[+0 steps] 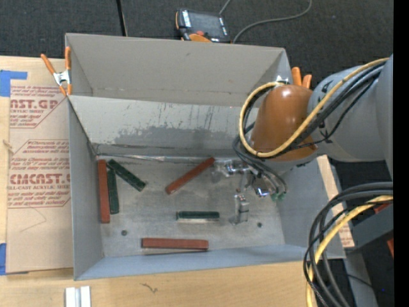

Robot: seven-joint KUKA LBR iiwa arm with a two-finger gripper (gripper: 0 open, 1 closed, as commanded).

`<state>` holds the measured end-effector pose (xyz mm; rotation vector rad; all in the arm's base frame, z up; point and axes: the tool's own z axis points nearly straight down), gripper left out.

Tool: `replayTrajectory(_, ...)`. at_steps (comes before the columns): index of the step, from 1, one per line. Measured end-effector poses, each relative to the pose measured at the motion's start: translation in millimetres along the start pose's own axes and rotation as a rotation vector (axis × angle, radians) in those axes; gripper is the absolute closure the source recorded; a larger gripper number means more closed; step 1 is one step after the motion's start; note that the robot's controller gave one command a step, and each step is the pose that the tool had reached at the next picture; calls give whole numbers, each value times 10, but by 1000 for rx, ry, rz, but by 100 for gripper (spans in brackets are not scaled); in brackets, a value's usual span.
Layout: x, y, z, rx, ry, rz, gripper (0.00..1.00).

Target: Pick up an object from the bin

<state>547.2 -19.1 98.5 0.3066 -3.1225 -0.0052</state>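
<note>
The end effector (239, 215) hangs low over the right part of the bin (172, 69), close to the floor; whether it is apart or together I cannot tell, and nothing shows clamped in it.

Just to its left lies a short dark green bar (198, 215), flat on the floor and running left to right, its right end near the end effector but apart from it; this looks the likeliest thing to pick, being the nearest. Up and to the left of it a reddish-brown stick (190, 175) lies tilted, well clear of the green bar; a longer red bar (174, 243) lies along the front wall. At the far left a red bar (103, 190) lies alongside a green one (113, 192), with another green one (129, 175) angled away at the top.

The short green bar seems stiff, light and slim, probably plastic or painted wood; it should neither bend nor break under a firm pinch. Its faces may be smooth, so a hold near one end could let it swing or slip; the safer place is across its narrow width at the middle, where it balances; it lies free on all sides.
</note>
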Motion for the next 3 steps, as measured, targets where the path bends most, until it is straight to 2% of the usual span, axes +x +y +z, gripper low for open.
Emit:
replayTrajectory(1,325,242,303,1,-1,123,0)
replayTrajectory(2,313,235,292,3,-4,123,100)
replayTrajectory(3,228,87,-1145,6,-14,4,100)
